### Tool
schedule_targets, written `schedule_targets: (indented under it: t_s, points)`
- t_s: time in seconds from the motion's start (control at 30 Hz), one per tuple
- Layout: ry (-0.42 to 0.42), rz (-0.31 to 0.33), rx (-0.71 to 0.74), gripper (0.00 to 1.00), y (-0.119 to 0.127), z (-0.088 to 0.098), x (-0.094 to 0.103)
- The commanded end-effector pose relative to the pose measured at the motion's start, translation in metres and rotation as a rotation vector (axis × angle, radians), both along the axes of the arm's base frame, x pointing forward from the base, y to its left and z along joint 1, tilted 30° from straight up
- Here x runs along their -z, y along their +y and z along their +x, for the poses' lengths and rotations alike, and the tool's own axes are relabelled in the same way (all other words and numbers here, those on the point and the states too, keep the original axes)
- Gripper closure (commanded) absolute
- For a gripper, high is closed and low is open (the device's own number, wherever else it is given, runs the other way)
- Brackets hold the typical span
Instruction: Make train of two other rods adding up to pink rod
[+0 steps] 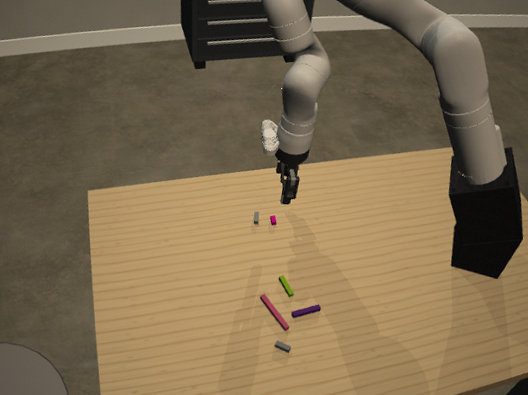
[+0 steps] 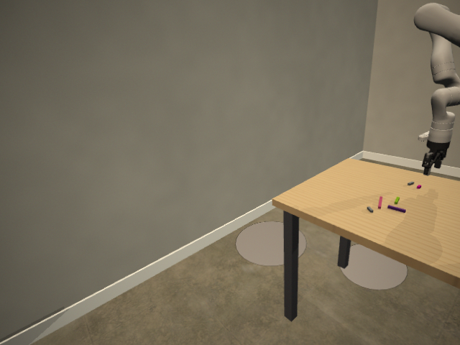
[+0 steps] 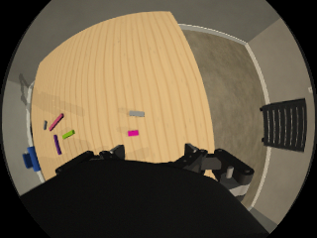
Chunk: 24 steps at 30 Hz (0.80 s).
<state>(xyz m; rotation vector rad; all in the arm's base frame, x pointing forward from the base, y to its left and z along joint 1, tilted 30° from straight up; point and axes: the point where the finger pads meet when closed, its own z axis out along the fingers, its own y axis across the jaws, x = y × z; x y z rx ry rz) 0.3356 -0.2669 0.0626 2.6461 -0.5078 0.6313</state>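
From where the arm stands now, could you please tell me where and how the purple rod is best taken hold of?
Probably at the middle of the purple rod, from straight above, fingers across its narrow width: it lies flat, long and slim. Keep the open end effector clear of the lime rod nearby.

Before me the pink rod, longest of all, lies flat — purple and lime rods near it, apart. One short grey rod lies near pink; another grey rod lies beside the stubby magenta rod — all untrained.
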Motion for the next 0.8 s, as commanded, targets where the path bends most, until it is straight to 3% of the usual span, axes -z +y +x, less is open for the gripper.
schedule_targets:
  t_s: [0.0,0.77]
  points:
    - [0.010,0.005,-0.011,0.00,0.0019,-0.0018,0.0026]
    - [0.030,0.011,-0.057,0.00,0.0090,-0.0069,0.0067]
